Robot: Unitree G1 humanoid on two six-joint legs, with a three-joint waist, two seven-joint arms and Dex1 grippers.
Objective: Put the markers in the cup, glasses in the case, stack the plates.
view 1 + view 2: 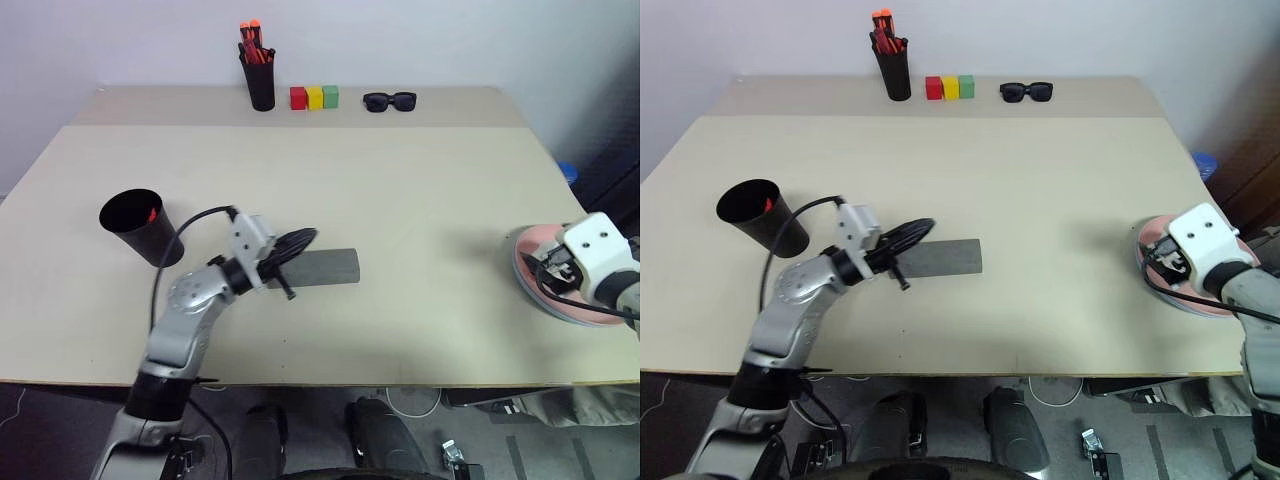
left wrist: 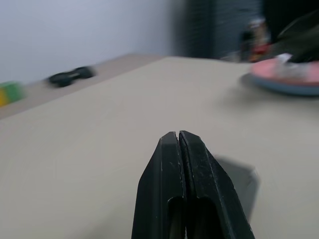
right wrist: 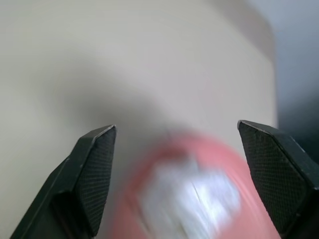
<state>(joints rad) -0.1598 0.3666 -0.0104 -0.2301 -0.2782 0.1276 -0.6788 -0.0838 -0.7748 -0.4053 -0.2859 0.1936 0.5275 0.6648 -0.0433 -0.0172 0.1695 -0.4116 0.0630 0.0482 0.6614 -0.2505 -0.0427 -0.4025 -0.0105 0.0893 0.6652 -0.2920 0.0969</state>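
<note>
The black cup stands tilted at the table's left, and the red of a marker shows inside it. The grey case lies lid down in the middle. My left gripper hovers over its left end, shut and empty, fingertips pressed together. The glasses are at the back. At the right edge the pink plate rests on the blue plate. My right gripper hangs open just above the pink plate with nothing between its fingers.
At the back stand a black pen pot with orange-capped markers, three coloured blocks and black sunglasses. The plates sit close to the table's right front corner.
</note>
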